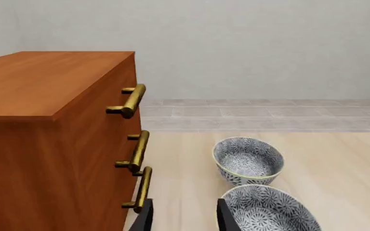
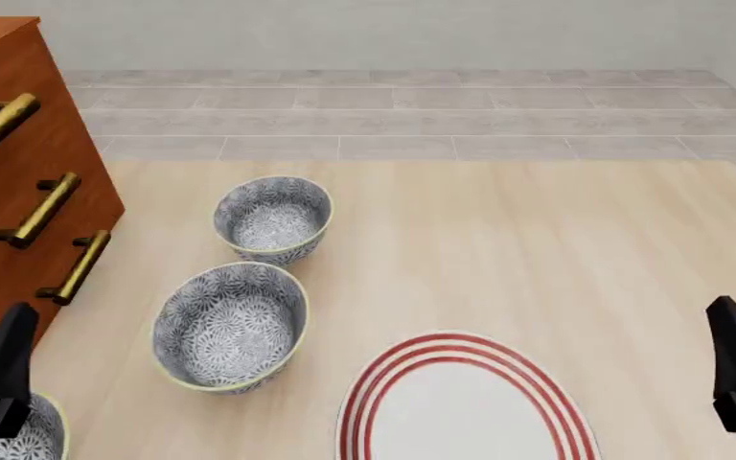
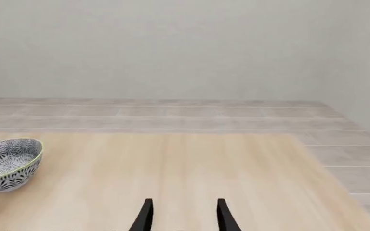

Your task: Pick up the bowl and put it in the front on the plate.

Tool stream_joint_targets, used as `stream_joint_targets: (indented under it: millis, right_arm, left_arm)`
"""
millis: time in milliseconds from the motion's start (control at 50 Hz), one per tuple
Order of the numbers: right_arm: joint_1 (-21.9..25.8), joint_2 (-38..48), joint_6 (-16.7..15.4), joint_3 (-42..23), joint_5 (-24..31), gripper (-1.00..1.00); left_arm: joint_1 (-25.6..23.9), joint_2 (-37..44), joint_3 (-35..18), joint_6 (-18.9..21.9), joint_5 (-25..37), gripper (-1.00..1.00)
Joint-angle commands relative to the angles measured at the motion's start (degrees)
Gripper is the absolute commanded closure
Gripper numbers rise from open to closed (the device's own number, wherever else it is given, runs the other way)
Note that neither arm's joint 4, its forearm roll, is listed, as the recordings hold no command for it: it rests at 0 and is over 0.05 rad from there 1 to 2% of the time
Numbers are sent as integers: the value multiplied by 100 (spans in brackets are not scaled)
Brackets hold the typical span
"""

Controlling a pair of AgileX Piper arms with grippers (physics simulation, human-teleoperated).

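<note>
Left wrist view: left gripper [image 1: 183,216] spread apart, two dark fingertips [image 1: 145,216] poking in at the frame's edge with bare table [image 1: 339,163] between them, nothing clasped, nothing touched. Just beside one fingertip, a floral bowl [image 1: 270,209] cut off by the frame; beyond it a second floral bowl [image 1: 247,160], whole and upright. Alongside, a wooden cabinet [image 1: 50,139] with three brass handles [image 1: 135,151].

Front view: three patterned bowls in a slanting row along the cabinet's front, on the table's left half. Nearest the camera, the bowl [image 2: 16,433], only partly in frame at the lower left corner, half hidden behind the left arm's dark tip; above it the middle one, then the far one nearer the back edge. The plate [image 2: 466,407] with red rings lies at the near middle, bare, well apart from the corner bowl, close to the middle bowl. Right arm's dark tip at the right edge, over bare wood.

Right wrist view: right gripper [image 3: 183,215] likewise parted, empty, touching nothing; one floral bowl far off to the side.
</note>
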Motion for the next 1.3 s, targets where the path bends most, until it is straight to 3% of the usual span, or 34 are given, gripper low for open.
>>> stream_joint_targets:
  millis: [20, 620, 1080, 1300]
  right_arm:
    - [153, 222, 88, 139, -294, -100]
    - [664, 2525, -226, -1154, -1136, -100]
    - [1979, 5090, -634, -2440, -1800, -100]
    - [2269, 6039, -680, -2980, -1872, -100]
  left_arm:
    - [0, 0, 0, 0, 0, -100]
    - [0, 0, 0, 0, 0, -100]
    - [0, 0, 0, 0, 0, -100]
    - [0, 0, 0, 0, 0, -100]
